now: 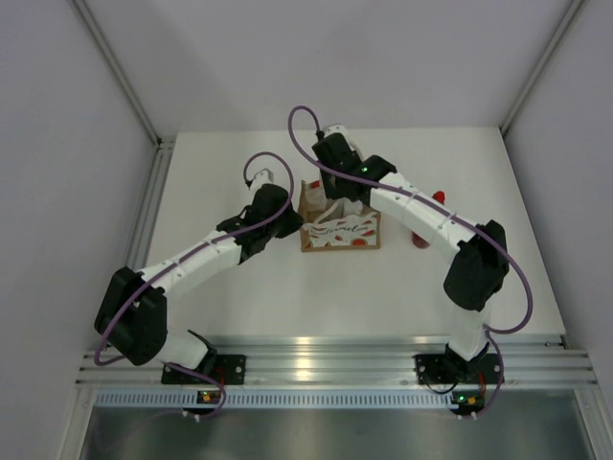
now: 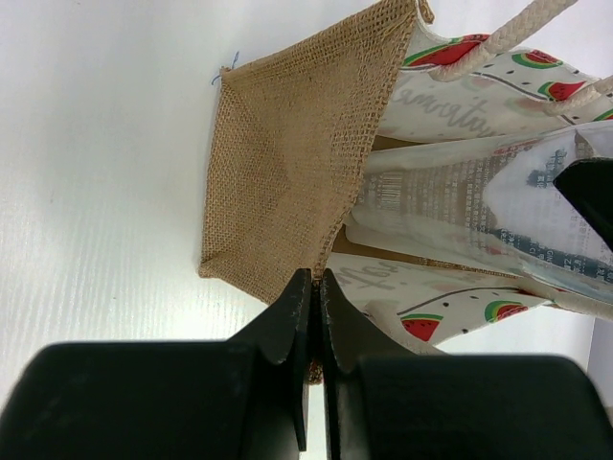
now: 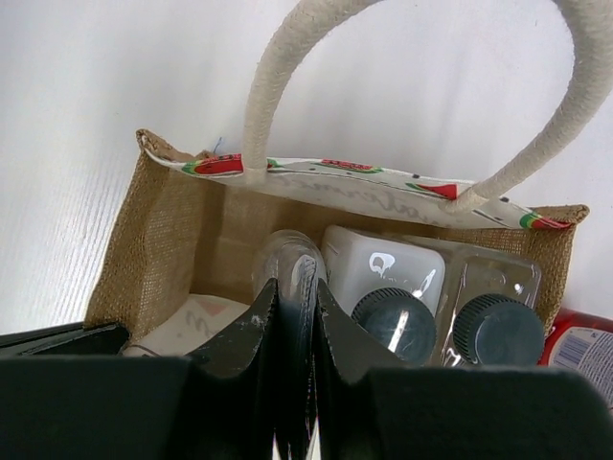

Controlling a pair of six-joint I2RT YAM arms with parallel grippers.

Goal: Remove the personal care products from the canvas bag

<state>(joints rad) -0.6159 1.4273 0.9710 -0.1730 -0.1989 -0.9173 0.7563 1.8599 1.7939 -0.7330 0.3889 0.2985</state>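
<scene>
A white desk (image 1: 239, 287) sits between plain grey walls, and the two arms reach in from its near edge.

The left fingers (image 2: 316, 277) are closed. A sliver of tan weave shows between them, so they seem to be pinching the rim of the bag (image 2: 287, 163) at its left end, probably to steady it. The bag stands upright at mid-desk with its mouth open and its cream rope handles (image 3: 263, 86) arching over the top.

A flat whitish tube (image 2: 450, 192) lies across the mouth. The right fingers (image 3: 295, 287) come in from the far side and are shut thinly on its end. The tube is gripped but not yet clear of the bag.

A white bottle and a clear one, both with dark round caps, stand side by side against the right wall inside the bag. Nothing is touching them.

A red bottle (image 3: 575, 340) lies on the desk just outside the bag's right wall, partly under the right arm in the overhead view.

By my reckoning one of the four items is out, a second is on its way, and two are left.

- **Bag:** the white panel has red watermelon slices and grey script lettering. It is seen at an angle and I cannot make out the words.
- **Tube:** it carries blocks of fine print and what looks like a barcode, too small to read.
- **White bottle:** there is a small mark on its shoulder, with no legible brand.
- **Red bottle:** a corner of a pale label with tiny text shows, and it is unreadable.
</scene>
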